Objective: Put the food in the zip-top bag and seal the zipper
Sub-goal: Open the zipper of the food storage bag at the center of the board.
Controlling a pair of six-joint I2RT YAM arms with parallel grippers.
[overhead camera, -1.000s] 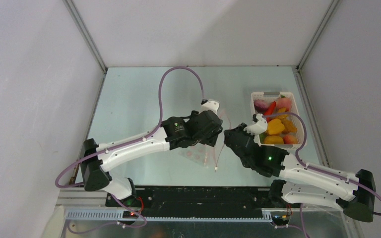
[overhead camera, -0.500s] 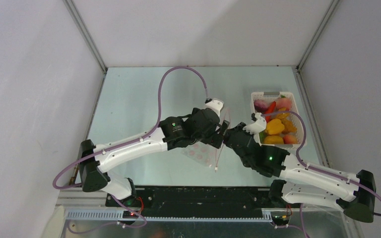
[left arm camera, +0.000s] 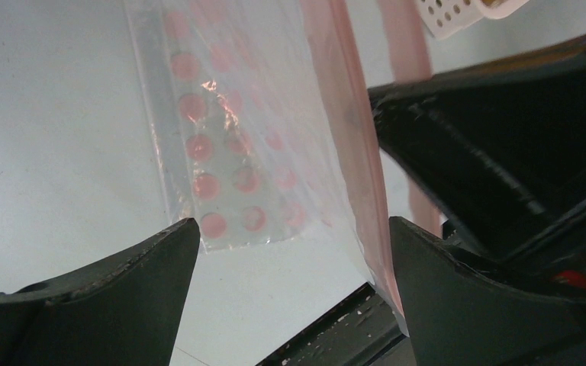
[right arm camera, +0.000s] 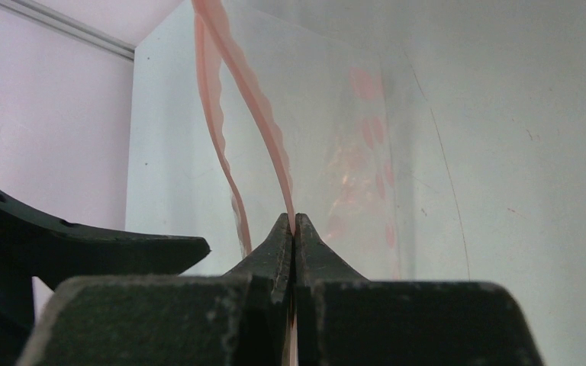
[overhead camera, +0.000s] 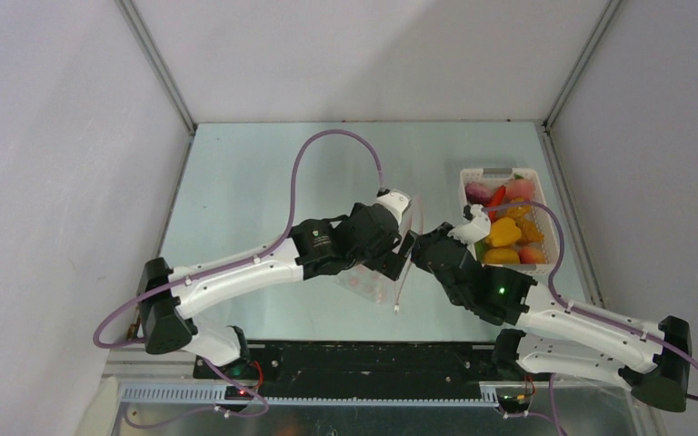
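Note:
The clear zip-top bag [overhead camera: 374,282] with pink dots hangs on edge between my two grippers. Its zipper [overhead camera: 406,263] is a pink strip, its two lips parted in the right wrist view [right arm camera: 255,122]. My right gripper [right arm camera: 293,225] is shut on one lip and holds the bag up; it also shows in the top view [overhead camera: 421,251]. My left gripper [left arm camera: 291,225] is open, its jaws either side of the bag's [left arm camera: 229,152] lower corner, with the pink strip [left arm camera: 355,152] against the right finger. The food [overhead camera: 506,229] lies in the white basket.
The white slotted basket [overhead camera: 495,171] stands at the right, just beyond my right arm; its corner shows in the left wrist view [left arm camera: 458,15]. The grey walls close in the table on three sides. A black rail runs along the near edge.
My left gripper has moved right and closed in on the bag's mouth beside the right gripper. The right gripper has kept its hold on the zipper lip.

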